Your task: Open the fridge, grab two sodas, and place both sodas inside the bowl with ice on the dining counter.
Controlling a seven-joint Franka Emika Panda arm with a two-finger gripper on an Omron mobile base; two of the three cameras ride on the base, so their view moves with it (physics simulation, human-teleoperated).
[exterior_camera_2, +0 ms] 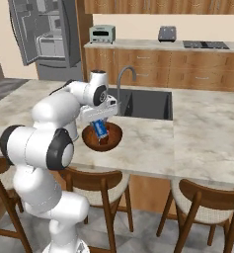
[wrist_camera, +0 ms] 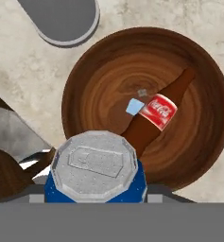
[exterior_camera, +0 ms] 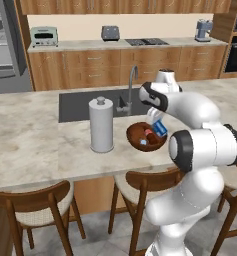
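From the left base view I see my end effector (exterior_camera: 159,127) at centre right of the frame, poised over the bowl (exterior_camera: 135,136), with the blue can (exterior_camera: 160,129) tilted between its fingers. In the right base view the same can (exterior_camera_2: 99,129) sits left of centre, clamped below the white hand and above the bowl (exterior_camera_2: 114,137). The hand view puts the can's silver top (wrist_camera: 95,166) at the bottom centre, close under the camera, overlapping the lower left rim of the bowl (wrist_camera: 85,75). I judge the end effector closed on the can; whether the can touches the bowl I cannot tell.

The brown bottle (wrist_camera: 153,116) lies on its side inside the bowl, neck toward the upper right of the hand view, red label up. Pale ice bits (wrist_camera: 133,107) rest beside it on the bowl floor.

The bowl stands on the table (exterior_camera: 30,135), just right of the paper towel roll (exterior_camera: 101,125) and in front of the dark sink (exterior_camera: 80,102) and grey tap (exterior_camera: 131,85). The fridge (exterior_camera_2: 47,34) appears at the upper left of the right base view with a door swung open.
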